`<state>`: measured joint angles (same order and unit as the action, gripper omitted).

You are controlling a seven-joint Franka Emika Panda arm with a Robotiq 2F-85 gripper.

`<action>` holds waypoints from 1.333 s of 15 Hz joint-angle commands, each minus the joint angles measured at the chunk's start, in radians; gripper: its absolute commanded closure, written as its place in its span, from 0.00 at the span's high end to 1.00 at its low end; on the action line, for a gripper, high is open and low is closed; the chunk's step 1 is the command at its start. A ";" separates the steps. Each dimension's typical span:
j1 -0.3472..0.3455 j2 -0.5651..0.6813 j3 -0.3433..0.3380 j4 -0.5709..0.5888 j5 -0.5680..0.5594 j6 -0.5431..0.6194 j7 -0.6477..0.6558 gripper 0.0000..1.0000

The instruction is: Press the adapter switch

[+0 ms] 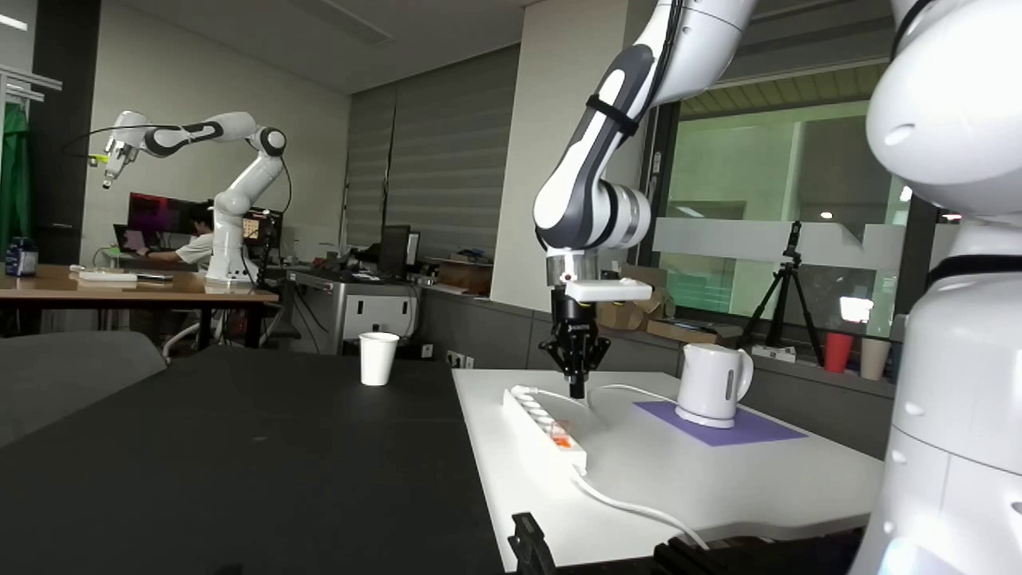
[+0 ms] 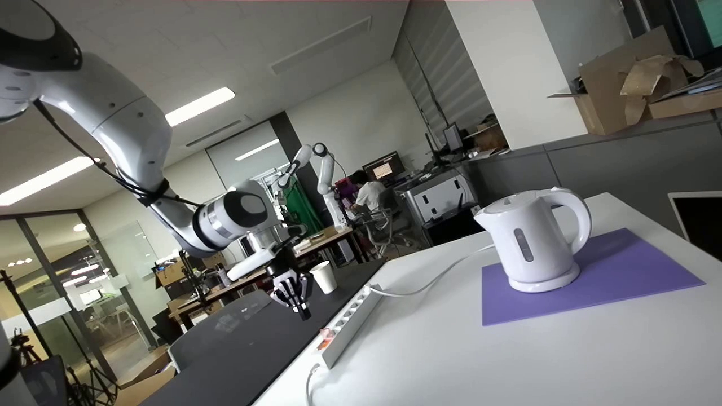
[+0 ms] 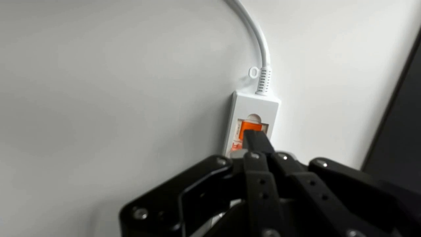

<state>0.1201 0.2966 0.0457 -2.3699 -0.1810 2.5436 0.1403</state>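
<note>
The adapter is a long white power strip lying on the white table, seen in both exterior views [image 1: 528, 422] [image 2: 352, 327] and in the wrist view [image 3: 258, 104]. Its switch is orange-red at the cable end, seen in both exterior views [image 1: 562, 440] [image 2: 325, 341] and in the wrist view [image 3: 251, 125]. My gripper [image 1: 576, 389] [image 2: 304, 313] points down above the strip, its fingertips together with nothing between them. A gap shows between the tips and the strip. In the wrist view the fingertips [image 3: 258, 140] cover the lower part of the switch.
A white kettle [image 1: 707, 383] [image 2: 533, 242] stands on a purple mat [image 1: 770, 429] [image 2: 637, 282] beside the strip. White cables run from both strip ends. A black table [image 1: 255, 455] adjoins the white one and bears a white paper cup [image 1: 377, 359] [image 2: 324, 277].
</note>
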 commanded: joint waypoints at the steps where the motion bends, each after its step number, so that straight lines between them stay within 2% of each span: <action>1: 0.025 0.030 -0.024 0.019 -0.027 0.005 0.042 0.00; 5: 0.041 0.060 -0.034 0.025 -0.024 0.020 0.057 0.00; 7: 0.026 0.048 -0.020 0.006 0.002 0.021 0.009 0.01; 20: 0.030 0.061 -0.021 0.012 0.003 0.031 0.010 0.01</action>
<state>0.1476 0.3575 0.0265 -2.3591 -0.1806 2.5763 0.1523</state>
